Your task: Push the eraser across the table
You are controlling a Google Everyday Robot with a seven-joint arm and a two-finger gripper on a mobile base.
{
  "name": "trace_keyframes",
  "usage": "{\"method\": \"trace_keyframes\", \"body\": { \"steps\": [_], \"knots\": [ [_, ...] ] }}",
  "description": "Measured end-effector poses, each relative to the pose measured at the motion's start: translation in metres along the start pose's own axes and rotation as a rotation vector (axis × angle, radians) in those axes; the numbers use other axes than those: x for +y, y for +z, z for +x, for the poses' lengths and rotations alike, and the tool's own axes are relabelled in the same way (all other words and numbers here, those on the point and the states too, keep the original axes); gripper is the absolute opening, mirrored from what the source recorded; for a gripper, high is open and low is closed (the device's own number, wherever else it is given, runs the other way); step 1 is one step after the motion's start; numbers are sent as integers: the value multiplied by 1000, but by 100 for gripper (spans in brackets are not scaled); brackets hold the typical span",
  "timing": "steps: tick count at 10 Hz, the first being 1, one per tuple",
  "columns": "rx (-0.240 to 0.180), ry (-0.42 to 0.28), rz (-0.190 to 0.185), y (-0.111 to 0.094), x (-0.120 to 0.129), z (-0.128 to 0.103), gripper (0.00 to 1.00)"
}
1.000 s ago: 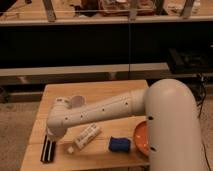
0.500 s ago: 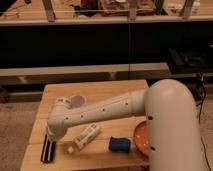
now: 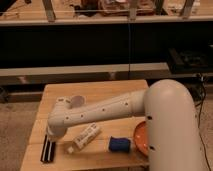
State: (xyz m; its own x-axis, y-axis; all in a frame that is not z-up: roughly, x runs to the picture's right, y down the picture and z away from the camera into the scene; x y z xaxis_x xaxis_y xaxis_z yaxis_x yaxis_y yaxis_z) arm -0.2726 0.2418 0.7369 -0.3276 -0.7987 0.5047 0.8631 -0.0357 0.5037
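Observation:
A clear bottle with a white label lies tilted on the wooden table [image 3: 100,92], near the front edge and left of centre. My white arm reaches from the right across the table to the front left. My dark gripper [image 3: 48,150] points down at the table's front left corner, a short way left of the bottle and apart from it. The bottle's white cap points toward the gripper.
A blue object [image 3: 120,145] sits right of the bottle near the front edge. An orange bowl [image 3: 140,139] is partly hidden by my arm at the front right. A grey disc is part of my arm's wrist. A dark shelf unit stands behind the table.

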Motion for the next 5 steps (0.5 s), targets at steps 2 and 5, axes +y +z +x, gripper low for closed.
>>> {"method": "trace_keyframes", "body": {
  "steps": [2, 5],
  "knots": [
    [-3, 5, 3, 1, 1, 0, 3],
    [-10, 47, 12, 10, 10, -1, 3]
  ]
}}
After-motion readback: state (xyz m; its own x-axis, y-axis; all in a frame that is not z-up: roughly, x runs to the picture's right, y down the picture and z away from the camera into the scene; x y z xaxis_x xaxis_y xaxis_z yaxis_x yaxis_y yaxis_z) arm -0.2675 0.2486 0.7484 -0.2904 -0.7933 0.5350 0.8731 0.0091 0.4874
